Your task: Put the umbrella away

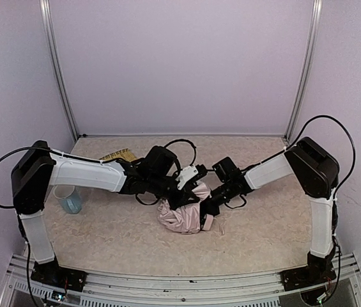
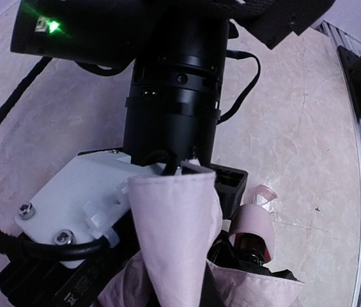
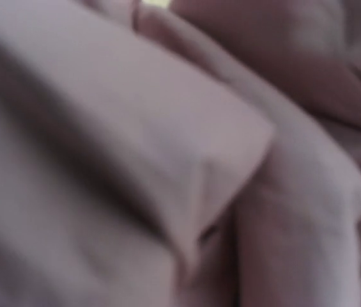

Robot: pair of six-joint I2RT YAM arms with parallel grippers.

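Currently gathering the umbrella (image 1: 181,216), bunched in a pale pink heap at the centre of the overhead frame, lying on the counter (image 1: 116,236) between both arms. Left pincer (image 1: 194,184) pressed together at the heap's upper edge, seemingly nipping a fold of fabric (image 2: 175,230) standing up in the lower middle of the left wrist view; own fingers hidden behind that fold. Right pincer (image 1: 209,206) likewise pressed together, buried in the heap's right side; right wrist view filled with blurred pink cloth, so impossible to tell whether pinching cloth or merely pushed into it. Small pink handle (image 2: 255,222) showing at lower right of the left wrist view, just beside black hardware.

Probably best done so: draw the nipped fold slowly inward over the heap, keeping it taut but never yanking; brace the right side firmly meanwhile; watch the loose cables near both wrists. Woven tray (image 1: 119,155) lying up and left of the heap, behind the left arm.
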